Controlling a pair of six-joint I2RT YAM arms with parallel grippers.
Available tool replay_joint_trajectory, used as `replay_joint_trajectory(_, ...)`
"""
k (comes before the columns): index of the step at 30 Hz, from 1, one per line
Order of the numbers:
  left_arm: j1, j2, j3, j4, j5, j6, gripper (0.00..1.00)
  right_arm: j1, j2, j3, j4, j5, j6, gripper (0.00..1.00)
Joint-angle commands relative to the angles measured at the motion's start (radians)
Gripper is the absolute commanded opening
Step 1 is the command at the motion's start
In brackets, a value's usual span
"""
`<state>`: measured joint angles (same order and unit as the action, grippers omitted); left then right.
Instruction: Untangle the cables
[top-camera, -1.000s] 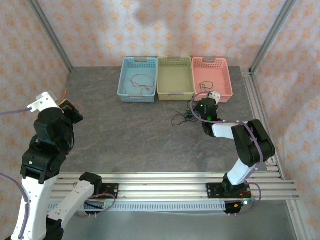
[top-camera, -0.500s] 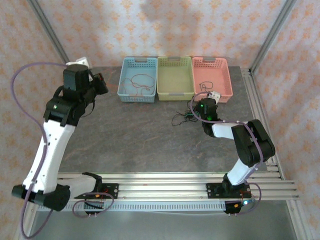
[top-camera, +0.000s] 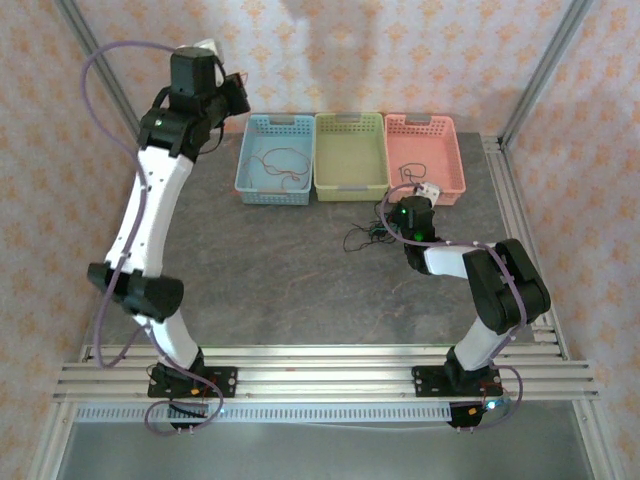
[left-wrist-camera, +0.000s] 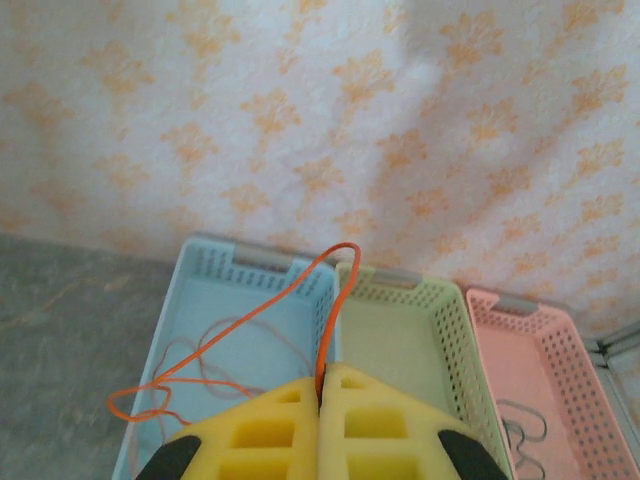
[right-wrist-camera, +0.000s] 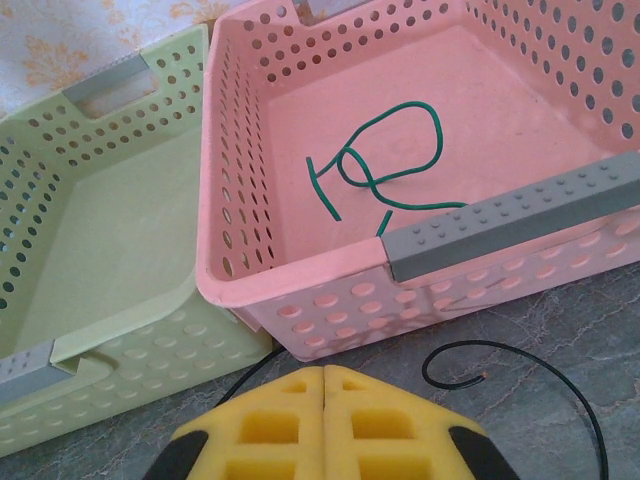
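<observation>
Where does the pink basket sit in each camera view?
Top external: pink basket, back row, rightmost of three.
Left wrist: pink basket, lower right corner.
Right wrist: pink basket, centre to right.
Shared landmark: green basket alongside it, picture-left.

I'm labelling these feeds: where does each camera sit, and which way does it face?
Top external: above, behind both arms, looking down on table, baskets.
Left wrist: on raised left gripper, facing back wall; shut jaws pinch orange cable.
Right wrist: on low right gripper, facing pink basket; shut jaws.
Shared: both wrists see green basket.
</observation>
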<state>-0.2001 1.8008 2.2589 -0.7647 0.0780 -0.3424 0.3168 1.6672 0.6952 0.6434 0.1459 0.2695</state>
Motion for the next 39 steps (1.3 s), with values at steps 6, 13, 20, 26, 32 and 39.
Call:
replay_joint_trajectory(6, 0.016, 0.234, 0.342, -0.083, 0.049, 0.066, 0.0, -0.005, 0.014, 0.018, 0.005, -0.024, -0.01, 0.0)
replay_joint_trajectory(13, 0.03, 0.331, 0.345, -0.037, 0.058, 0.055, 0.0, -0.004, 0.019, 0.02, 0.002, -0.041, -0.01, 0.0)
replay_joint_trajectory(20, 0.031, 0.41, 0.138, 0.022, 0.126, 0.03, 0.0, -0.004, 0.018, 0.021, 0.009, -0.056, -0.01, 0.0)
replay_joint_trajectory(26, -0.004, 0.483, 0.118, -0.057, 0.174, 0.111, 0.43, -0.005, 0.023, 0.024, 0.01, -0.086, -0.009, 0.0)
replay_joint_trajectory(32, -0.016, 0.218, -0.19, 0.062, 0.117, 0.081, 0.77, -0.003, 0.028, 0.021, 0.05, -0.141, -0.014, 0.0)
replay_joint_trajectory(39, -0.066, -0.137, -0.65, 0.245, 0.227, 0.036, 0.76, 0.009, 0.039, 0.021, 0.1, -0.236, -0.031, 0.0)
